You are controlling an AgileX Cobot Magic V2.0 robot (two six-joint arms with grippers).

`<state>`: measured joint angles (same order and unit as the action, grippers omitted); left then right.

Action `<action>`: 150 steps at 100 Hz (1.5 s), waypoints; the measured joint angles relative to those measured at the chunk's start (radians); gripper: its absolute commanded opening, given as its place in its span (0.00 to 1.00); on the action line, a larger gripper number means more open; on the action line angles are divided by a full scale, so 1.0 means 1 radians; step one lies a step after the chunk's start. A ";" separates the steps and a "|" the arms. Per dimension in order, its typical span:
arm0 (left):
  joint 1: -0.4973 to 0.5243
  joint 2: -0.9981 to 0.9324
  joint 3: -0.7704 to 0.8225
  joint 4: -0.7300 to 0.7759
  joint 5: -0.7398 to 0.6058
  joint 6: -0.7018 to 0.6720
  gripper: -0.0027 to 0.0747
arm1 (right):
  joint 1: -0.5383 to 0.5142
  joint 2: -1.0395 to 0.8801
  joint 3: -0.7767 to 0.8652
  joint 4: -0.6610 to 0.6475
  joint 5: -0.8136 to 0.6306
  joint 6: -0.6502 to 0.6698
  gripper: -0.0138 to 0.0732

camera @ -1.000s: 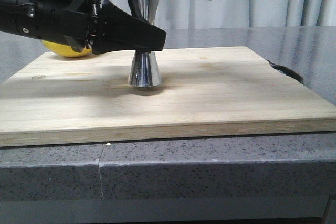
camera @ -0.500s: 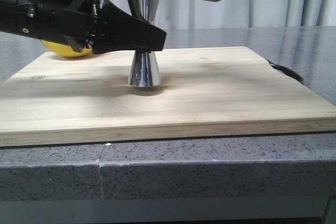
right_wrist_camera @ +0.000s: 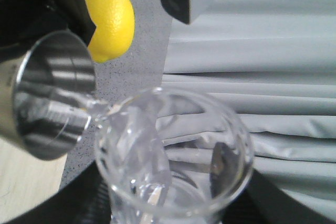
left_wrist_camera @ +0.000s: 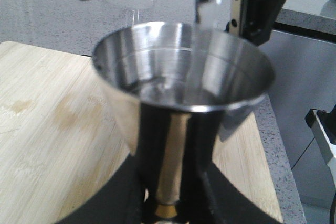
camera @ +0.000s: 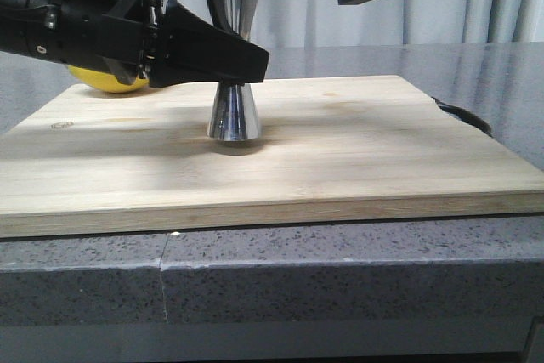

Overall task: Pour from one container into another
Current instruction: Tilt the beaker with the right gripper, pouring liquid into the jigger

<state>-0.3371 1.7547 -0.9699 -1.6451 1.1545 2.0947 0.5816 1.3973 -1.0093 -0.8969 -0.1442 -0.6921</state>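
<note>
My work surface is a speckled grey stone counter [camera: 357, 265] with a rectangular pale wooden board [camera: 365, 155] flat on it. On the board: shiny steel hourglass jigger [camera: 234, 112], upright near centre. A yellow lemon [camera: 106, 80] sits at its far-left edge; can't tell whether it's on the wood.

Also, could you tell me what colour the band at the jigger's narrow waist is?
Gold; the band on the steel jigger shows best in the left wrist view.
</note>
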 measured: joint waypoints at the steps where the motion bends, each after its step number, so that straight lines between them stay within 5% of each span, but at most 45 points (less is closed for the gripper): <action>1: 0.000 0.000 0.000 0.000 0.000 0.000 0.02 | 0.000 0.000 0.000 -0.005 0.000 0.000 0.41; 98: 0.000 0.000 0.000 0.002 0.000 0.000 0.02 | 0.000 0.000 0.000 -0.111 -0.002 0.000 0.41; 126: 0.000 0.000 0.000 0.004 0.000 -0.002 0.02 | 0.000 0.000 0.000 0.033 0.018 0.000 0.41; 150: 0.000 0.000 0.000 0.004 0.000 -0.002 0.02 | 0.000 0.000 0.000 0.361 0.053 0.089 0.41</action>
<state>-0.3371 1.7547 -0.9699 -1.6413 1.1545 2.0926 0.5816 1.3973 -1.0093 -0.5359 -0.0915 -0.6030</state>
